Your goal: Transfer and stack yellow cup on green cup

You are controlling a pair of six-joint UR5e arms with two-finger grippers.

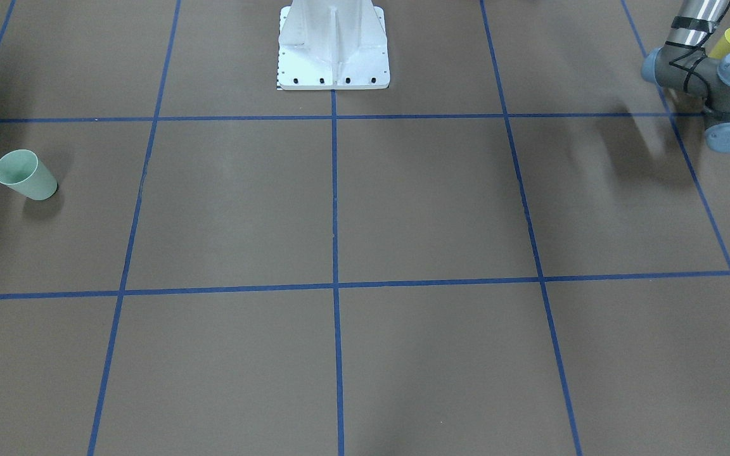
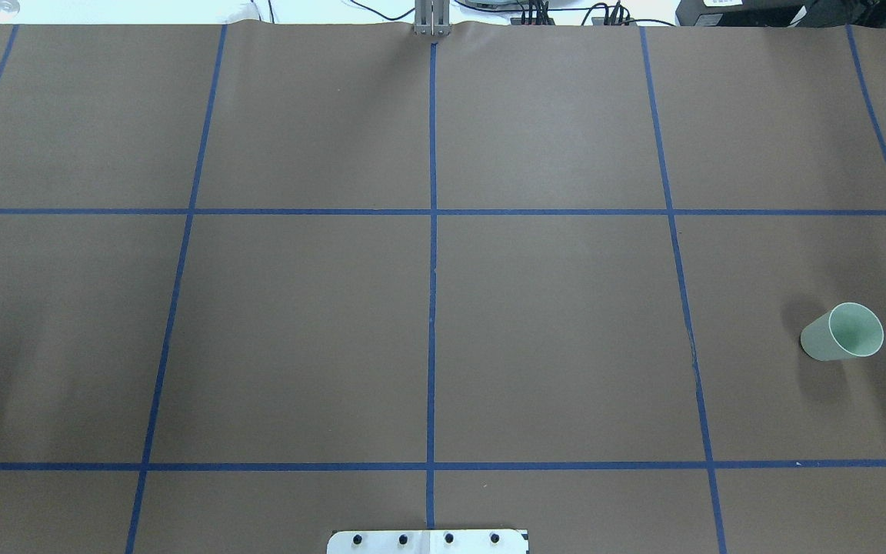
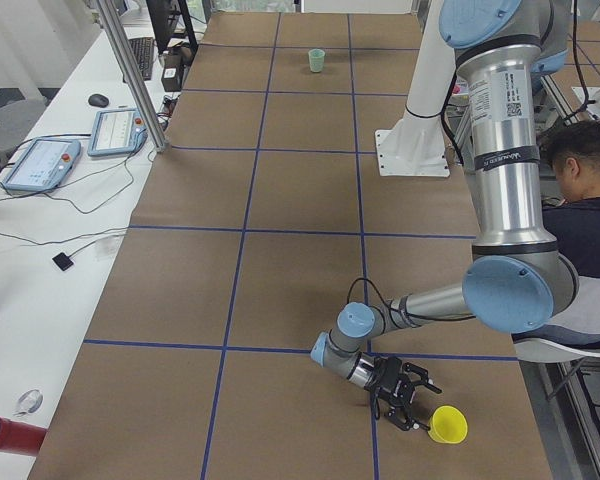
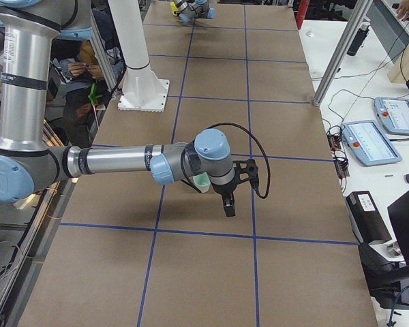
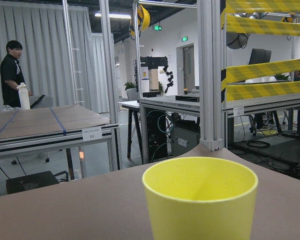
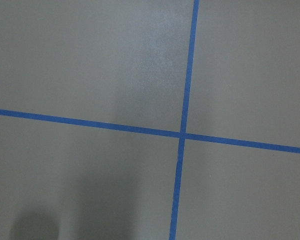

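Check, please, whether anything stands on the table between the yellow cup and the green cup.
Nothing visible does. The table between the yellow cup, at the robot's left end, and the green cup, at its right end, shows only blue tape lines. The right arm hangs near the green cup.

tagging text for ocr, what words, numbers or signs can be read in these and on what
"03", as best it reads: white label on the edge of a neighbouring table; the line above it is too small.
Too small to read: green signs by the far doorway.
Blurred: sticker on the left arm.
No text: yellow cup, green cup.
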